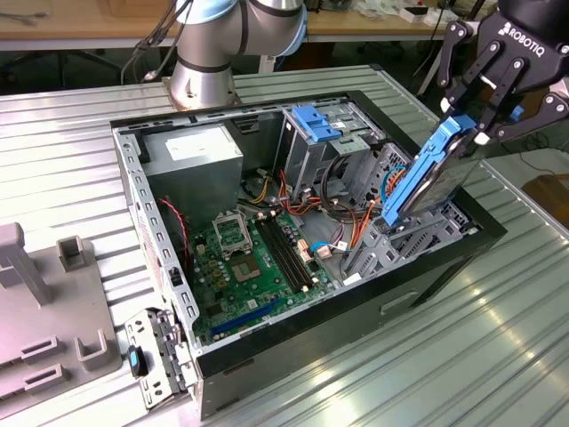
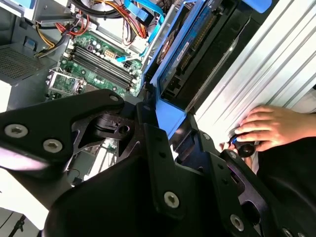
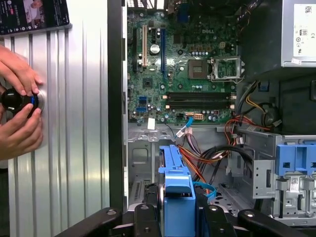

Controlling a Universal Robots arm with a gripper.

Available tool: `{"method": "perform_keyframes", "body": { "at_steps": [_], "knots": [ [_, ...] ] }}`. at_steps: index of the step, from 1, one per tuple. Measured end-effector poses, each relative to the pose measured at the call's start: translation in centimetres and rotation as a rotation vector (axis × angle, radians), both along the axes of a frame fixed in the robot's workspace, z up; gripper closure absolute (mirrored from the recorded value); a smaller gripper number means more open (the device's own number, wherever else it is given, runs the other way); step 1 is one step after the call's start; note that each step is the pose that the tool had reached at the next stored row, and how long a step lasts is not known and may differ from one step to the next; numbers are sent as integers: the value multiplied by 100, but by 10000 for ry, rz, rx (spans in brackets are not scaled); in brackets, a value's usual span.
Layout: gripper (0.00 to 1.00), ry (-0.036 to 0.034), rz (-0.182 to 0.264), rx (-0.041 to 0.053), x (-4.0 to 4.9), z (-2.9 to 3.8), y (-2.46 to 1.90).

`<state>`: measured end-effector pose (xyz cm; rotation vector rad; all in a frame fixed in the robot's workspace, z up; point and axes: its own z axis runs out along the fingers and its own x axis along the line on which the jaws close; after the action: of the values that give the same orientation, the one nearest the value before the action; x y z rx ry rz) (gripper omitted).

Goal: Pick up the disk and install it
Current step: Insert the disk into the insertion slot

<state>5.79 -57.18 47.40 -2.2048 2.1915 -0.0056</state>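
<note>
On the exterior view's left, a grey fixture [image 1: 40, 302] lies on the ribbed metal table [image 1: 80, 160]. Next to it stands the open case [image 1: 293, 356], with the arm base [image 1: 203, 76] behind it. Inside the case, the power supply [image 1: 191, 153] sits at the left rear, and the motherboard [image 1: 258, 258] lies flat on the floor in front of it. Further right, a blue bracket [image 1: 316, 120] tops the upright grey cage [image 1: 302, 156], with bundled cables just beside it. At the case's right end, the disk [image 1: 431, 173] stands steeply tilted. Its lower end dips in among the grey bay metal; whether it touches there cannot be told. Its upper end is raised above the case rim. The gripper [image 1: 473, 124] is at the far right, with its fingers pinching the blue tab at that upper end. In the second wrist view, a hand [image 2: 274, 126] rests on the table outside the case, touching a small black knob [image 2: 245, 148]
</note>
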Motion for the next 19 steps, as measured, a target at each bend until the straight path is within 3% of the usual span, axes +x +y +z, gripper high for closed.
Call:
{"method": "perform_keyframes", "body": {
  "at_steps": [4,9,19],
  "knots": [
    [63,1,9,0,0,-71,-3],
    [63,1,10,0,0,-109,-10],
    [63,1,-4,0,-15,-127,-15]
  ]
}}
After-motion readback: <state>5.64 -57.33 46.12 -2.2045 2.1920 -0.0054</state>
